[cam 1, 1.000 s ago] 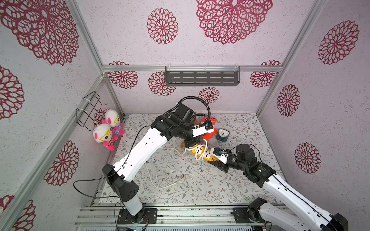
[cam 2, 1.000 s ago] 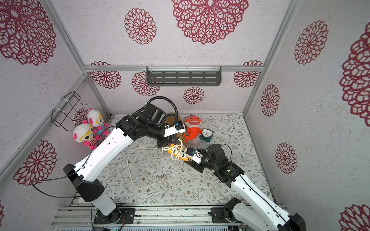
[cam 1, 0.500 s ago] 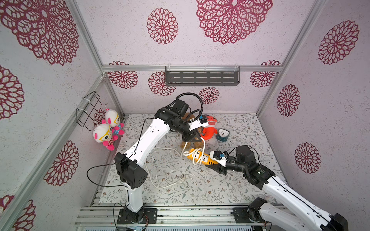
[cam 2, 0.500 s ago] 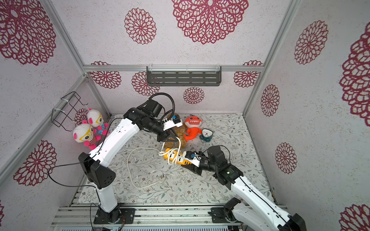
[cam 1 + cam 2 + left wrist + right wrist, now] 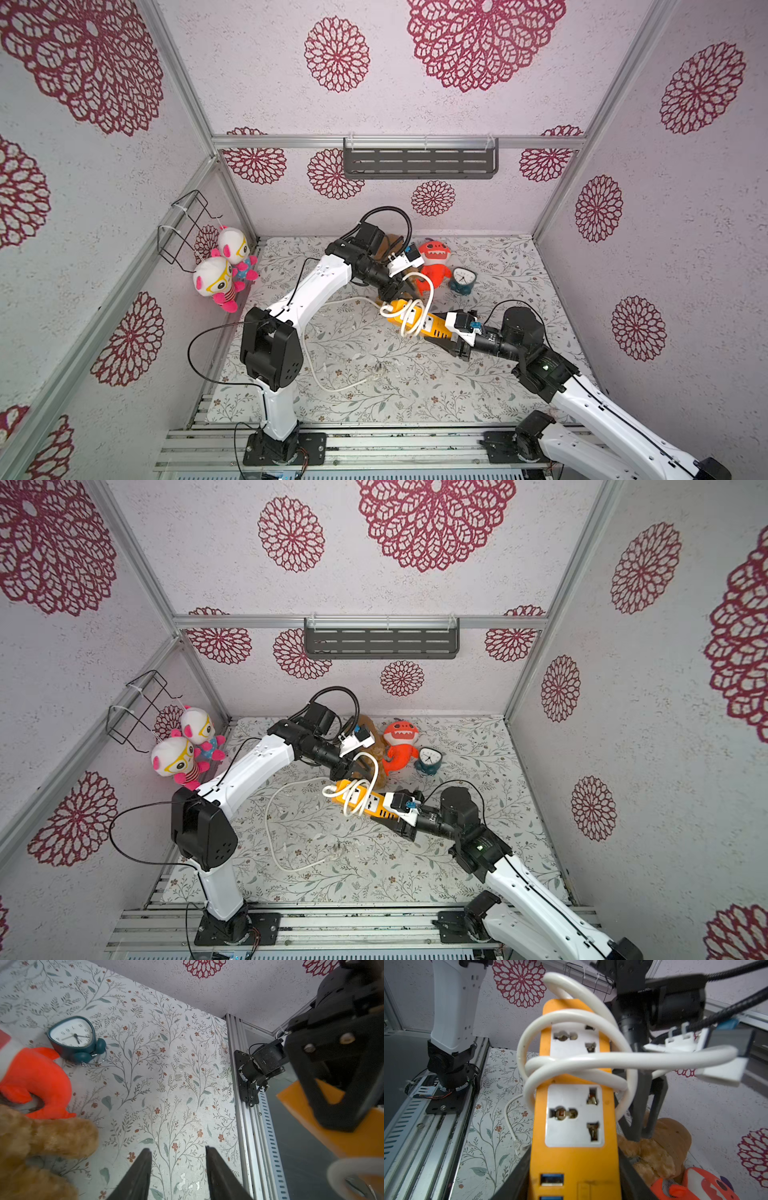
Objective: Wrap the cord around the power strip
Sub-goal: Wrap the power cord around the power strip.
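Power strip, orange-yellow, sits near mid-cell, clamped at its USB end between the closed jaws of the right gripper; it appears to be held up off the floral mat. Cord is wound in several loose turns across the strip, mostly between the two socket faces and over the far one. The slack runs off toward the left arm's side, loops over the mat and ends in the plug, which lies flat. Left gripper is just beside the strip's far end, jaws parted and gripping nothing. Surroundings: a brown plush lies directly behind and under the left gripper, an orange shark plush is next to it, and a teal clock is just beyond. All three crowd the space behind the strip. Two pink-and-white dolls hang close together at the left wall by a wire basket, and a grey shelf is on the back wall. Both top views give the layout, but the gripper body hides the left fingertips. The left wrist view shows those jaws with only bare mat between them, plus a blurred cord loop at the frame edge. The right wrist view shows the turns of cord close up on the power strip, one loop passing by the left gripper's fingers; whether it touches them I cannot tell.
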Tool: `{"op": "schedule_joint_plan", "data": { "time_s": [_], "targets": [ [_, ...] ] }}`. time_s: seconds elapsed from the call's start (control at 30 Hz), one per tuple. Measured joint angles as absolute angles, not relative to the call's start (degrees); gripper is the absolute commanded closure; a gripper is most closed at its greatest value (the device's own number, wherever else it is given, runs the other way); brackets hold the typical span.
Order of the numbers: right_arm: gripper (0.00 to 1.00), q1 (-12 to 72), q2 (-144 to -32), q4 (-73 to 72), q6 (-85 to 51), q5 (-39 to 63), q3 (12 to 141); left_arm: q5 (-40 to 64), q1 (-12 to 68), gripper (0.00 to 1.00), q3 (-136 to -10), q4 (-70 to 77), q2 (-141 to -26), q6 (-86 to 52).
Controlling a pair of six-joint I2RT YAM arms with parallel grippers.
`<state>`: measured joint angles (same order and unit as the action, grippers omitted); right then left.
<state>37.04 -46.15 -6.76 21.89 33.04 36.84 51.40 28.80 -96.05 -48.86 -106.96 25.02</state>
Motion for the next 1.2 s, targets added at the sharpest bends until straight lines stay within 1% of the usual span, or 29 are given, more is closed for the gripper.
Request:
{"op": "schedule_joint_plan", "data": {
  "time_s": [0.13,0.2,0.33,0.5,0.63,0.77,0.97,1.07,1.17,1.2],
  "targets": [
    [1.0,37.01,-45.91,-9.56,19.81,32.91,36.73,53.25,28.4,0.51,-83.53,-34.22,-103.2,17.15],
    [1.0,36.99,-45.54,-11.46,18.72,32.77,36.16,53.82,28.38,0.51,-79.44,-27.83,-101.67,13.65],
    [0.99,36.53,-44.69,-16.21,16.36,31.7,34.24,54.94,28.34,0.51,-75.05,-17.3,-100.95,7.77],
    [1.0,35.51,-44.36,-23.49,13.45,28.05,31.4,55.24,28.67,0.51,-70.22,-8.1,-100.95,1.98],
    [1.0,35.07,-43.83,-29.02,12.4,22.83,29.69,54.76,29.58,0.54,-67.37,-5.15,-100.95,-0.43],
    [0.98,35.0,-42.94,-32.21,12.47,15.73,28.51,54.3,31.05,0.62,-66.02,-3.86,-100.95,-1.8],
    [0.97,34.72,-40.58,-32.71,13.47,0.71,27.86,53.15,32.58,0.76,-64.16,-4.21,-100.77,-2.66],
    [0.97,34.37,-39.64,-31.94,14.15,-5.26,27.81,52.45,33.5,0.81,-64.1,-5.8,-100.03,-2.37],
    [0.97,33.95,-39.18,-28.53,15.11,-10.11,28.4,51.48,34.39,0.83,-64.07,-7.7,-98.0,-1.61],
    [0.97,33.78,-39.2,-26.48,15.49,-11.25,29.06,51.18,34.57,0.78,-64.05,-8.21,-96.99,-1.39]
  ]
}}
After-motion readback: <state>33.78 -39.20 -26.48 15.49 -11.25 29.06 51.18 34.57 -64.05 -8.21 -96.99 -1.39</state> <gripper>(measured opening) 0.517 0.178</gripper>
